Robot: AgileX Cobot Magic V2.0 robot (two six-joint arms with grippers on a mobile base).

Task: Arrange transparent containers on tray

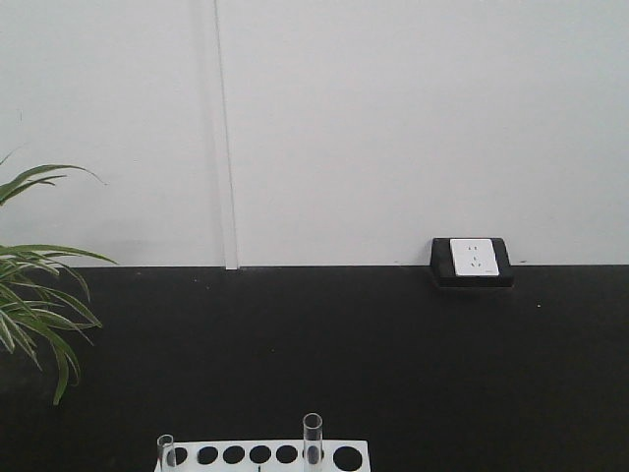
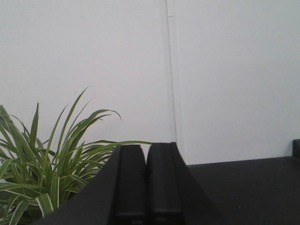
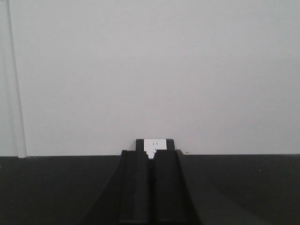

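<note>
Two clear test tubes stand upright in a white holed rack [image 1: 260,455] at the bottom edge of the front view: a shorter tube [image 1: 166,450] at the rack's left end and a taller tube [image 1: 313,438] toward its right. The yellow tray is out of view. My left gripper [image 2: 146,150] is shut with nothing between its black fingers, pointing at the wall beside a plant. My right gripper [image 3: 151,157] is also shut and empty, aimed at a wall socket. Neither gripper shows in the front view.
A black table surface [image 1: 393,364] runs back to a white wall. A green striped plant [image 1: 34,295] stands at the left, seen also as the plant [image 2: 51,159] in the left wrist view. A white socket in a black frame [image 1: 472,260] sits at the wall base.
</note>
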